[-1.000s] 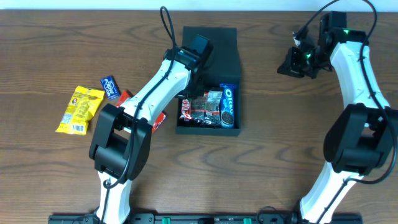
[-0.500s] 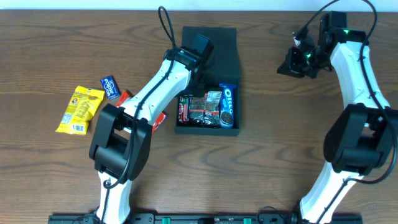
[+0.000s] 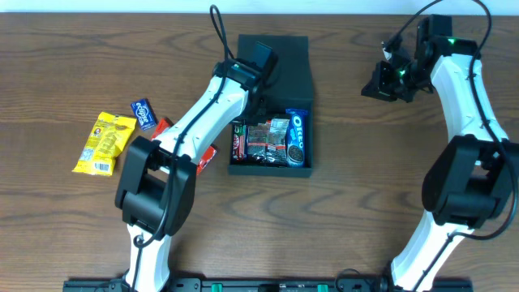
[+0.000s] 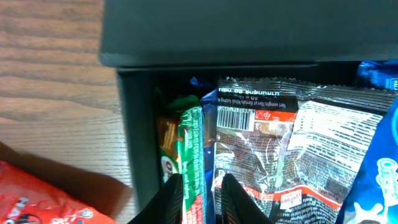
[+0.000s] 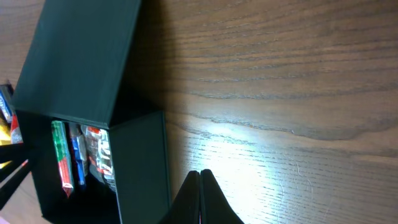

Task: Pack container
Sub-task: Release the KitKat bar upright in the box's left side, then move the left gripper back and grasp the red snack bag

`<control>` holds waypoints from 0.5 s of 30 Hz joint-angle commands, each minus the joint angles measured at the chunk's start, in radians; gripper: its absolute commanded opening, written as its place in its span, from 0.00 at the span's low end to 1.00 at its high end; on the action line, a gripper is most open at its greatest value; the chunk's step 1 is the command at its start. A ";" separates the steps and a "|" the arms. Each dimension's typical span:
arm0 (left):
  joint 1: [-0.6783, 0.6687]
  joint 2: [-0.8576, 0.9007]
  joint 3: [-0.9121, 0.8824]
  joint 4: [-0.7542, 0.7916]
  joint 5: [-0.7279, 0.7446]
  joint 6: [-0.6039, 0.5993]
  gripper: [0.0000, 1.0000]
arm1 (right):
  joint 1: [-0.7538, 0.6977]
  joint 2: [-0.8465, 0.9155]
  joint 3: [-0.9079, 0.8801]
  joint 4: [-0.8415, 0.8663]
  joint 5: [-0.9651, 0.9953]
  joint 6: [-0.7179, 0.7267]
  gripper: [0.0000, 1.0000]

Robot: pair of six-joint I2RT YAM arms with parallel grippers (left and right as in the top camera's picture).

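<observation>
The black container (image 3: 306,169) lies open at mid-table, its flap lid (image 3: 284,61) folded back. Inside are a green-edged snack packet (image 4: 189,149) standing on edge by the left wall, a silver-and-brown packet (image 4: 273,155) and a blue Oreo packet (image 3: 298,136). My left gripper (image 4: 198,199) reaches into the box's left side (image 3: 240,130), its fingers part open on either side of the green-edged packet. My right gripper (image 5: 200,177) is shut and empty, above bare table right of the box (image 3: 376,86). The container also shows in the right wrist view (image 5: 143,168).
A yellow packet (image 3: 104,143) and a small blue packet (image 3: 144,113) lie at the left. A red packet (image 3: 165,126) lies partly under my left arm and shows in the left wrist view (image 4: 37,199). It lies by the box's left wall.
The packet at the box's left side turned from lying face-up to standing on edge against the wall, with my left gripper shifting slightly. The right arm has not moved.
</observation>
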 commanded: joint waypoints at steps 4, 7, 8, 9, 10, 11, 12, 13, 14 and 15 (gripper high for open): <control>0.063 -0.196 0.042 0.012 -0.125 -0.012 0.22 | -0.005 -0.004 0.019 0.000 -0.007 -0.009 0.01; 0.099 -0.249 0.042 -0.011 -0.252 -0.039 0.33 | -0.005 -0.004 0.019 0.008 -0.008 -0.009 0.01; 0.113 -0.253 0.042 -0.027 -0.259 -0.040 0.33 | -0.005 -0.004 0.019 0.011 -0.008 -0.009 0.01; 0.130 -0.253 0.042 -0.043 -0.257 -0.048 0.33 | -0.005 -0.004 0.019 0.013 -0.008 -0.009 0.01; 0.150 -0.252 0.041 -0.066 -0.257 -0.068 0.33 | -0.005 -0.004 0.019 0.016 -0.008 -0.009 0.02; 0.177 -0.249 0.040 -0.098 -0.257 -0.107 0.31 | -0.005 -0.004 0.019 0.017 -0.008 -0.009 0.01; 0.207 -0.248 0.034 -0.116 -0.256 -0.135 0.29 | -0.005 -0.004 0.019 0.020 -0.008 -0.009 0.01; 0.256 -0.248 0.014 -0.122 -0.254 -0.160 0.28 | -0.005 -0.004 0.019 0.024 -0.008 -0.008 0.01; 0.288 -0.248 0.002 -0.122 -0.250 -0.168 0.32 | -0.005 -0.004 0.019 0.027 -0.008 -0.009 0.02; 0.312 -0.248 -0.009 -0.121 -0.243 -0.169 0.37 | -0.005 -0.004 0.019 0.030 -0.008 -0.009 0.01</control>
